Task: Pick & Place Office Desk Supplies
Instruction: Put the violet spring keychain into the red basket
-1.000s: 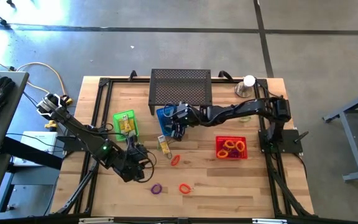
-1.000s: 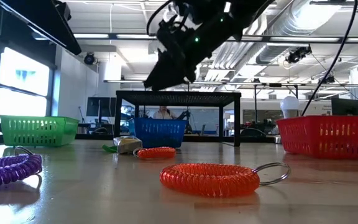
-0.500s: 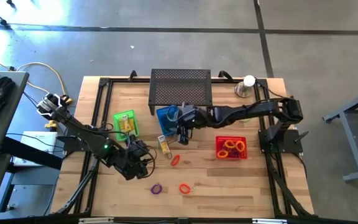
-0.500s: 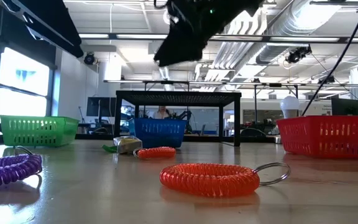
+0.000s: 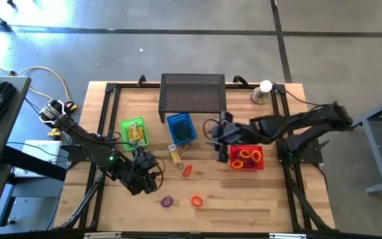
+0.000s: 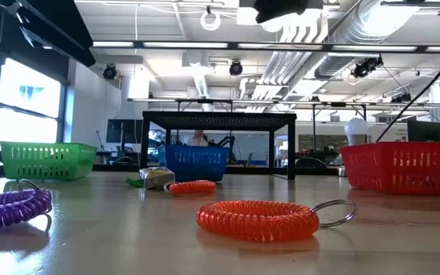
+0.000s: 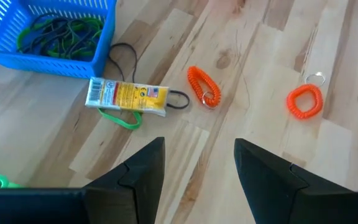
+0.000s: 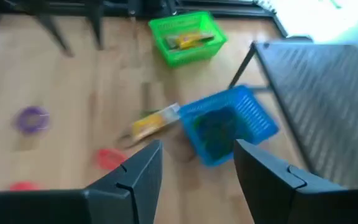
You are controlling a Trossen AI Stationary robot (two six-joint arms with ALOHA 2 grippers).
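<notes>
- L gripper [image 5: 152, 174] well above surface [image 5: 244, 199], jaws open, empty
- yellow packet [image 5: 176, 155] w/ green band just below blue basket [image 5: 180, 127]
- purple coil [image 5: 167, 200], orange coils [image 5: 197, 200] loose nearby
- R gripper [image 5: 219, 138] beside red basket [image 5: 247, 158], jaws open, empty

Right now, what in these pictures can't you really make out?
- Blue basket contents: too small in the high view, blurred in the right wrist view.
- Yellow packet: print too small, left wrist view.
- Right gripper: cut off by the top edge, low view.
</notes>
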